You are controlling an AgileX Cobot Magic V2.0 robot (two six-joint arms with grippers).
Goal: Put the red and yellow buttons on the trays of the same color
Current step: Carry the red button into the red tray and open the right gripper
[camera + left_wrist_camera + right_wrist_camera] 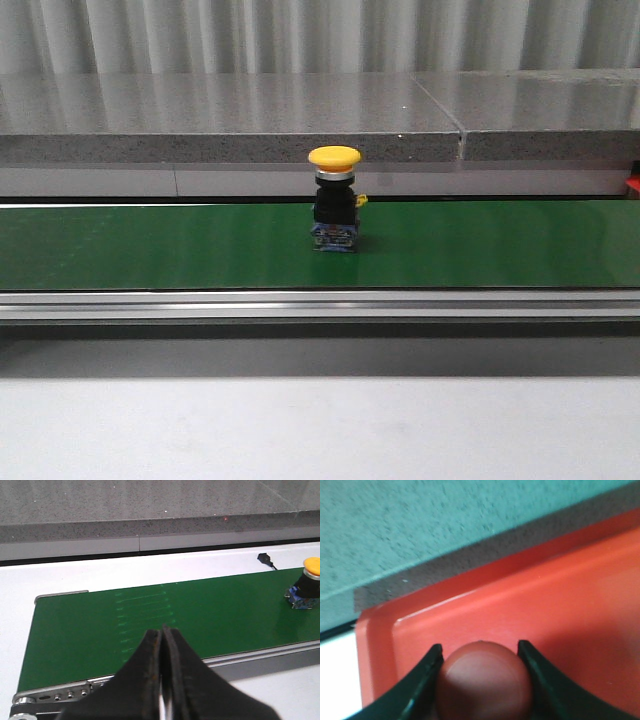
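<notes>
Fingers of the right gripper [480,680] clamp a round red plastic button [484,682] over the matching glossy red tray [560,605], while the left gripper [162,645], fingers shut and empty, waits beside the green conveyor belt [150,245] carrying an upright yellow-capped button [334,200].

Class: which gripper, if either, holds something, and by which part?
The right gripper grips the red button by its round cap. The left gripper is shut and empty.
</notes>
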